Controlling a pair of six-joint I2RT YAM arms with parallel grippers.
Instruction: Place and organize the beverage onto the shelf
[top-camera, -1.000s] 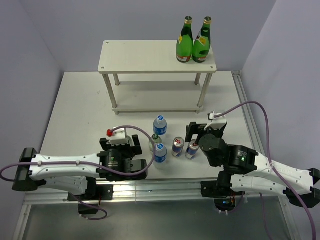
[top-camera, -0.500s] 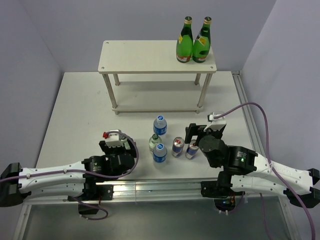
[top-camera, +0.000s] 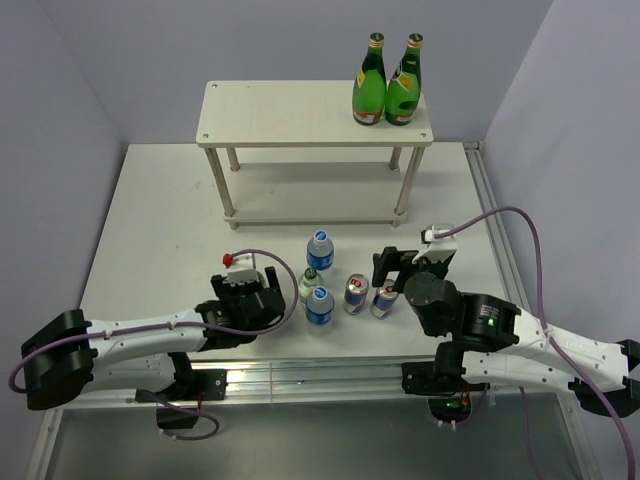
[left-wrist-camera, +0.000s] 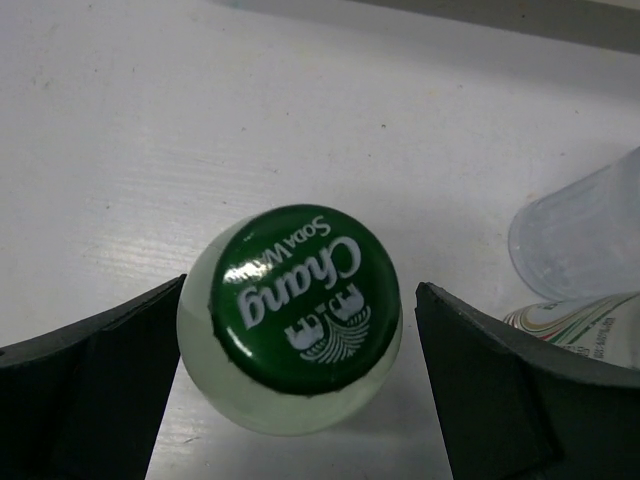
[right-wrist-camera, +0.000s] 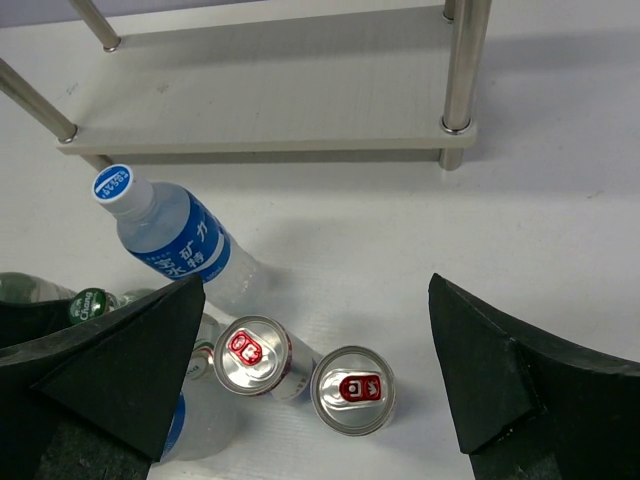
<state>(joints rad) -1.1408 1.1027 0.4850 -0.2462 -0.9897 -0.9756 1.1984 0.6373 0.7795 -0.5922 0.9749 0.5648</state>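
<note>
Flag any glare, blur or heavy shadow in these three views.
Left wrist: green cap sharp, with a small glare streak on its upper left; fingers black, no detail. Right wrist: can tops crisp; fingers are soft-edged dark silhouettes. Top external: even light, only a faint shadow under the shelf.

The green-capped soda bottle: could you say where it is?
The soda bottle stands on the table in the top view, beside two blue-labelled water bottles, to the right of the left gripper's open fingers.

2 green bottles (top-camera: 369, 92) stand atop the shelf (top-camera: 290, 112); 4 bottles (top-camera: 320, 250), 2 cans (top-camera: 356, 293) in front.
</note>
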